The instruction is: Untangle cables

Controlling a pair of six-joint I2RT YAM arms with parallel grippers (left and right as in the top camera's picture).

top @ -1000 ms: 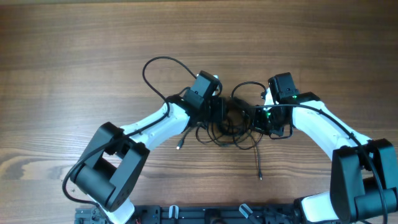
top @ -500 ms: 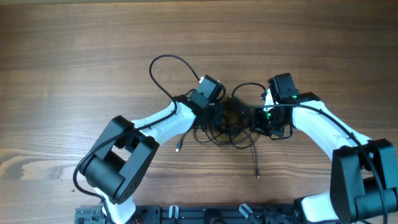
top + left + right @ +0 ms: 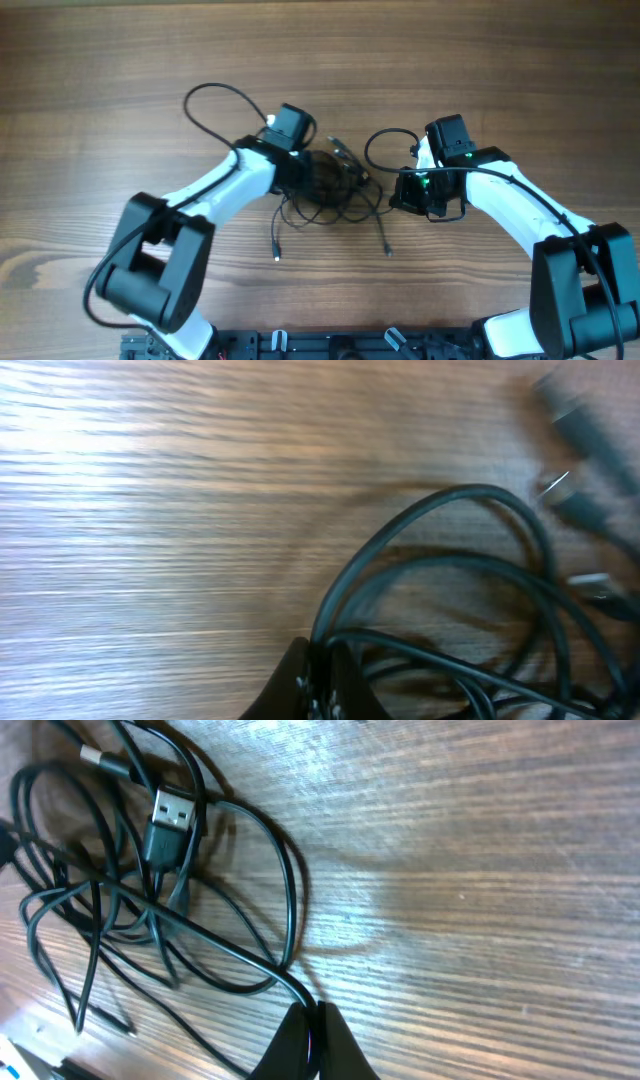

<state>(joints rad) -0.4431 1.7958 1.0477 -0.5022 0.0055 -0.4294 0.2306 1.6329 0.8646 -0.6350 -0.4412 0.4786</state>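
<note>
The thin black cables (image 3: 335,205) lie in a loose tangle on the wooden table between my two arms. Two loose ends trail toward the front, one plug at the left (image 3: 276,257) and one at the right (image 3: 388,250). My left gripper (image 3: 305,178) is at the tangle's left side; in the left wrist view its jaws (image 3: 320,672) are shut on cable strands (image 3: 440,510). My right gripper (image 3: 398,192) is at the tangle's right side; in the right wrist view its jaws (image 3: 311,1022) are shut on one strand (image 3: 200,935). A USB plug (image 3: 170,815) lies among the loops.
Thicker black wires loop off the arms themselves, one behind the left arm (image 3: 205,95) and one by the right wrist (image 3: 385,138). A black rail (image 3: 330,345) runs along the table's front edge. Blurred plugs (image 3: 590,585) show at the left wrist view's right side.
My left gripper has moved left, dragging the tangle and both trailing plug ends left with it. The bundle has spread out. My right gripper has stayed nearly in place.
</note>
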